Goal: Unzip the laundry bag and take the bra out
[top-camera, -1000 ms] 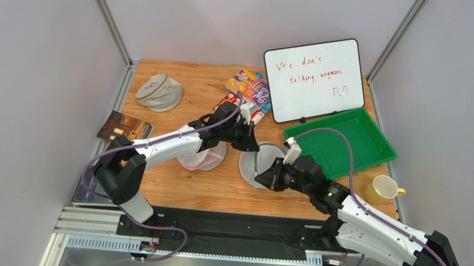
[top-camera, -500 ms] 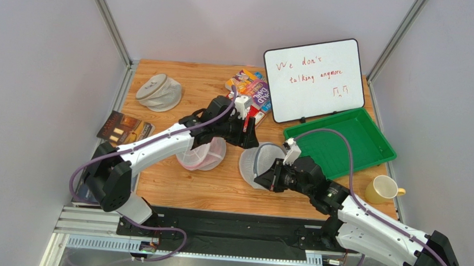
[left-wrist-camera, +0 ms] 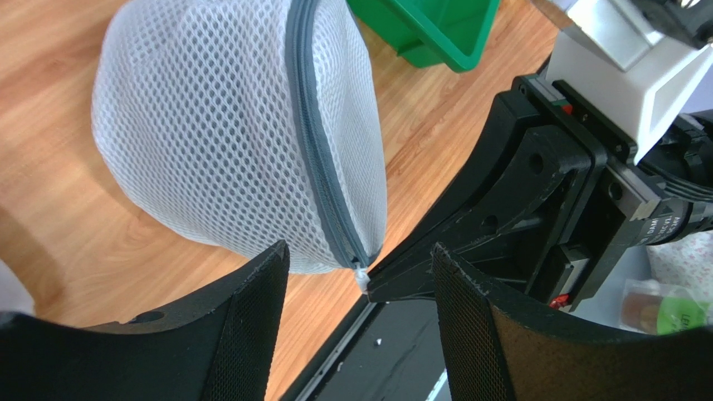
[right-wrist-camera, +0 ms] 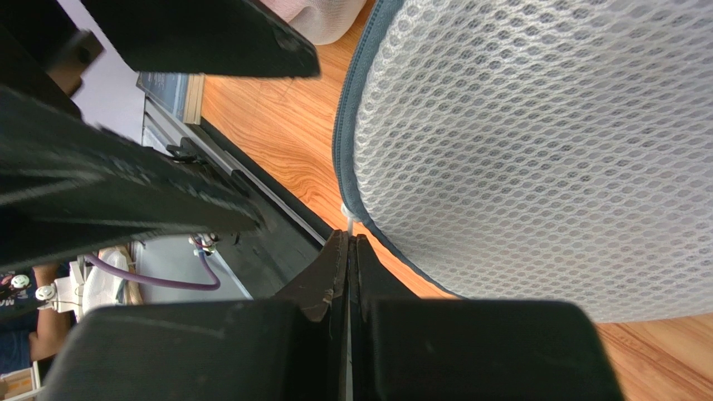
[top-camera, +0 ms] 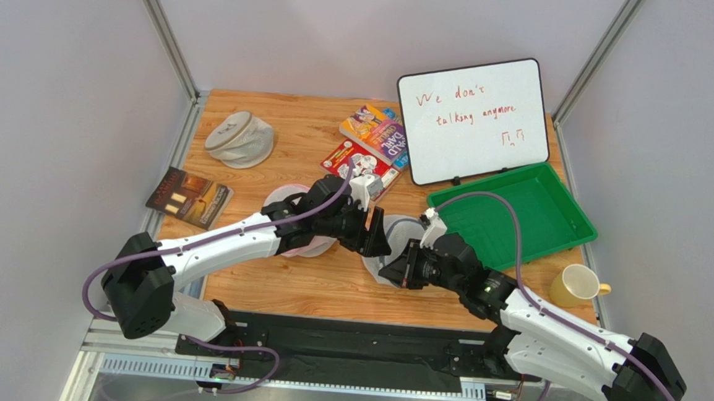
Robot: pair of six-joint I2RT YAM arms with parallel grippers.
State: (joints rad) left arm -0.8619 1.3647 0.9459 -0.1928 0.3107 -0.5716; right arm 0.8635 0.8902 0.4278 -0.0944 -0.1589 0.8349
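While the right gripper (right-wrist-camera: 347, 241) pinches the small zipper pull (left-wrist-camera: 361, 276) at the grey rim of the laundry bag (left-wrist-camera: 226, 125), jaws pressed together, the left gripper (left-wrist-camera: 358, 255) holds its jaws spread wide either side of that pull. The bag lies on the wooden table (top-camera: 281, 284) beside the green tray (top-camera: 537, 207); the whiteboard (top-camera: 473, 119) behind reads "We don't talking anymore".

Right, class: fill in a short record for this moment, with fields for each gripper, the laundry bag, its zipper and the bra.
left gripper: open, straddling the pull end of the laundry bag
right gripper: shut on the zipper pull
laundry bag: white mesh, bulging
zipper: closed along the stretch that shows
bra: not visible in any view
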